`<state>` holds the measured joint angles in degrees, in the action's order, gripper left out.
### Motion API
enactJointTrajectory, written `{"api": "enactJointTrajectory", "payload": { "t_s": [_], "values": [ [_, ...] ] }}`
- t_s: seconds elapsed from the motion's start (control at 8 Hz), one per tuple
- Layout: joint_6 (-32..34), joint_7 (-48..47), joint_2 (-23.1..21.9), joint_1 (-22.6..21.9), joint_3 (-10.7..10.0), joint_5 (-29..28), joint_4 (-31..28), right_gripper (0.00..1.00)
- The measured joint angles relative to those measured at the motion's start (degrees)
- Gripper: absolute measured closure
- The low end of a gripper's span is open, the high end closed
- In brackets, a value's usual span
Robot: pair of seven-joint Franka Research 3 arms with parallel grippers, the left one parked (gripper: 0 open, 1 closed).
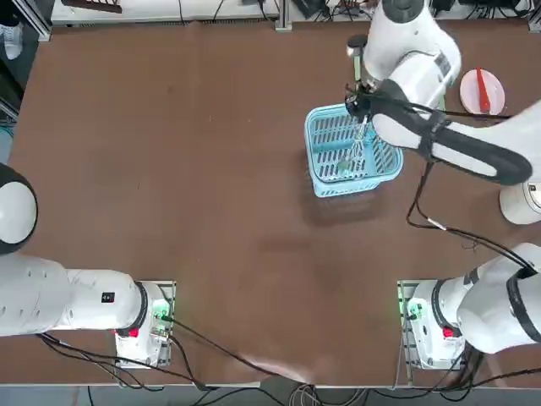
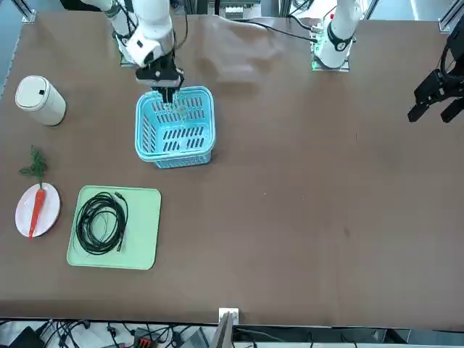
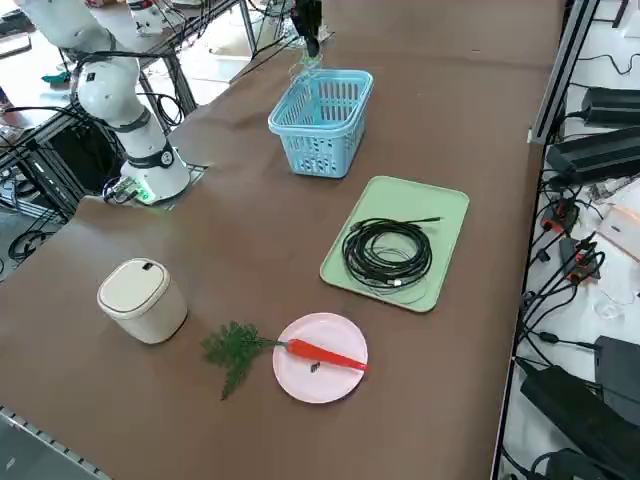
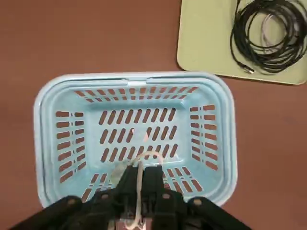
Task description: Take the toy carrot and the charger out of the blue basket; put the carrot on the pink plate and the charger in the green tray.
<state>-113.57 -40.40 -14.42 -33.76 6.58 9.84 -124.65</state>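
Charger cable (image 4: 140, 179) pinched in the right gripper (image 4: 140, 184) above the blue basket (image 4: 62, 96).

Gripper fingers are closed narrowly on the thin white cable, just over the basket's near rim; the plug block itself cannot be made out. Beyond the basket, the green tray (image 2: 145, 232) holds a black coiled cable (image 2: 101, 222). Toy carrot (image 2: 33, 210) lies on the pink plate (image 2: 49, 217), leaves hanging off its edge, near a white lidded container (image 2: 40, 100).

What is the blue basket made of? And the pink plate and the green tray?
The blue basket looks like moulded plastic: smooth, slightly shiny, with neat even slots in its walls and floor. The pink plate seems plastic too, thin with a matte, even colour, though it could be something else. The green tray also looks like matte plastic, with rounded corners and a low rim.
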Motion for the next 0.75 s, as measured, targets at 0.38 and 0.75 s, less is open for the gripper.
{"api": "enactJointTrajectory", "payload": {
  "t_s": [0.38, 0.75],
  "values": [
    [8.67, 1.21, -3.78, 0.09, -0.64, -0.01, 6.7, 0.97],
    [10.92, 8.78, -1.04, 1.47, -5.6, -0.02, 13.27, 0.97]
  ]
}}
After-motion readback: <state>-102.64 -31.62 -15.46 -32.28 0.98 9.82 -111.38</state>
